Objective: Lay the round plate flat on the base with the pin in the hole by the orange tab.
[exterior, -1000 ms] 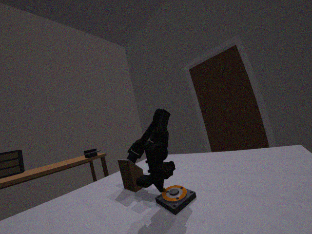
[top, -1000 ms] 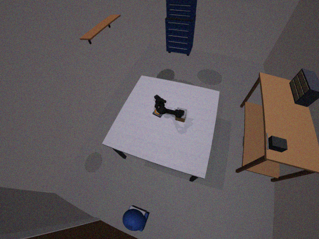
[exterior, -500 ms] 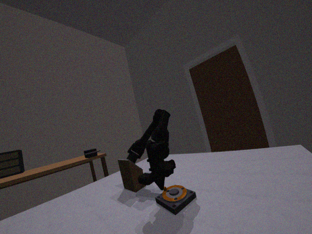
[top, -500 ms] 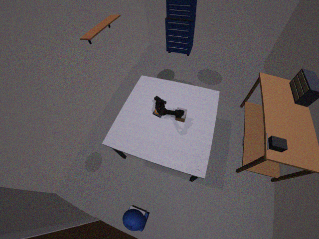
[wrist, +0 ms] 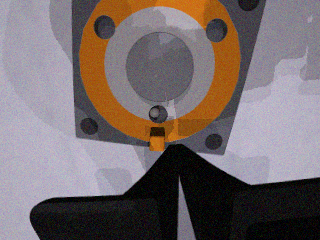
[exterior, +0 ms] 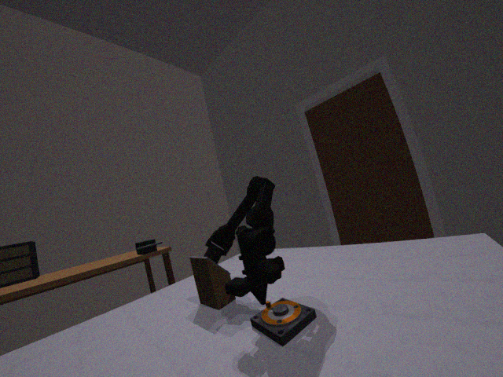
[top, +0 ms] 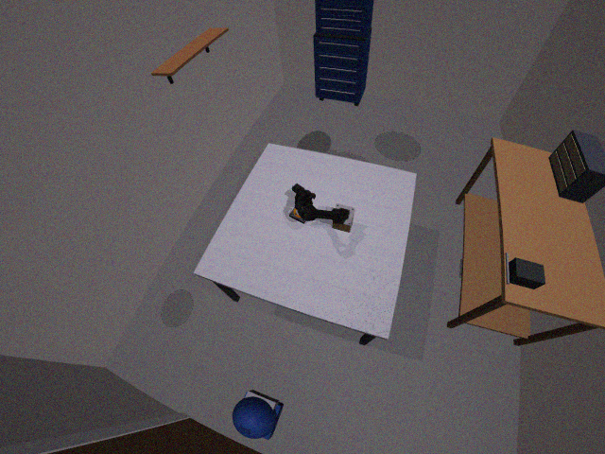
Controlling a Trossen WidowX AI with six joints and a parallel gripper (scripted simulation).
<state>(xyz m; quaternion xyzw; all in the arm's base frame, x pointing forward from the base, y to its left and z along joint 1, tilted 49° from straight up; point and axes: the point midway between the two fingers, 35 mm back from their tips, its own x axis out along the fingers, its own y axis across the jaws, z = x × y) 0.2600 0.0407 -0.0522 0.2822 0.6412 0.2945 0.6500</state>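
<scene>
Overhead, the round plate (wrist: 159, 65) is seen on its grey base (wrist: 239, 117), bare tabletop (wrist: 290, 120) all round — the orange tab (wrist: 157, 138) at 6 o'clock, just beyond the closed, empty gripper (wrist: 178, 152) pointed down.

Matt orange plate (wrist: 100, 80), matt grey base (wrist: 240, 115).

Top view looks down from high overhead on the whole room. Exterior view sits low at table level, nearby. Wrist view faces straight down, close; all share the base (wrist: 240, 120).
</scene>
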